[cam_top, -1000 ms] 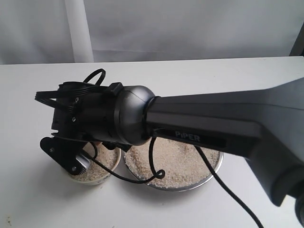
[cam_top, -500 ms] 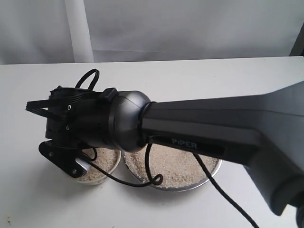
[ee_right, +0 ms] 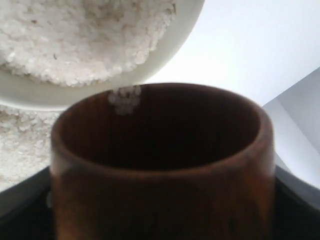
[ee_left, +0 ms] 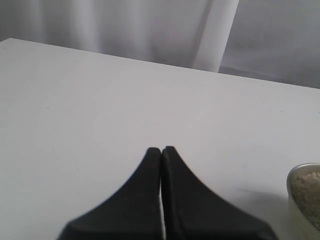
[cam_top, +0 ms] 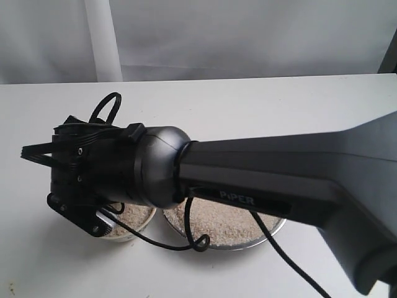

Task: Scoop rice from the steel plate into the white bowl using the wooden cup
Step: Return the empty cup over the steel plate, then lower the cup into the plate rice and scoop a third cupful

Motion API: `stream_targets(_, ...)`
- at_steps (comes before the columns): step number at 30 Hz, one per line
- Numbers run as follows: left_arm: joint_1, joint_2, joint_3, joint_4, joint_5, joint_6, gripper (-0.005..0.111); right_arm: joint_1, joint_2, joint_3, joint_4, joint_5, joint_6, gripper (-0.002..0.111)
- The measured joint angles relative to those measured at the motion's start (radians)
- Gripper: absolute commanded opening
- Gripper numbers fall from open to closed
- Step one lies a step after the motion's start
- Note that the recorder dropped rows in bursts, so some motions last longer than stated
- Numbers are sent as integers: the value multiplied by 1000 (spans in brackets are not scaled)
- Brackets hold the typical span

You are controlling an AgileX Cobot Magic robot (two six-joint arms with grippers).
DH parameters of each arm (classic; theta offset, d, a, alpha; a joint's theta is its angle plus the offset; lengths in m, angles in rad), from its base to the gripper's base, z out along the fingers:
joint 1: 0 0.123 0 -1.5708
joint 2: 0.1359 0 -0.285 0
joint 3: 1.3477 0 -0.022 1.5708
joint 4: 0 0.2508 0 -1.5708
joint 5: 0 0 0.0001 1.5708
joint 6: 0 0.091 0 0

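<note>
Over the small cream-white ceramic bowl [ee_right: 162, 67], on the left of the exterior view, the right gripper [ee_right: 162, 212] clasps the little glossy reddish-brown wooden cup [ee_right: 160, 165] by its sides, jaws spread wide around it. The left gripper [ee_left: 161, 150] hovers apart over the bare white table [ee_left: 75, 100], fingers pressed together on nothing. The pour looks nearly done: the cup's dark inside is empty save a small clump of pale beige-white rice [ee_right: 124, 99] on its far lip. To finish cleanly, I would hold that lip inside the bowl's rim, roll the wrist a touch further so the clump drops onto the heap, then level the cup before swinging to the wide shiny steel plate [cam_top: 248, 242]. The cup's base-to-mouth axis runs across the fingers, its mouth facing the wrist camera and, it seems, tipped toward the bowl.
</note>
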Motion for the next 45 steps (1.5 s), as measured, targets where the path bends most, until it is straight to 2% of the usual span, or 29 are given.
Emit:
stream_targets(7, 0, 0, 0, 0, 0, 0, 0, 0, 0, 0, 8, -2, 30, 0)
stream_targets(15, 0, 0, 0, 0, 0, 0, 0, -18, 0, 0, 164, -4, 303, 0)
stream_targets(22, 0, 0, 0, 0, 0, 0, 0, -81, -57, 0, 268, 13, 497, 0)
stream_targets(27, 0, 0, 0, 0, 0, 0, 0, -165, -160, 21, 276, 53, 520, 0)
stream_targets(34, 0, 0, 0, 0, 0, 0, 0, -313, -249, 164, 221, 76, 520, 0)
stream_targets(38, 0, 0, 0, 0, 0, 0, 0, -375, -215, 218, 176, 63, 487, 0)
stream_targets(45, 0, 0, 0, 0, 0, 0, 0, -396, -78, 227, 84, 30, 429, 0)
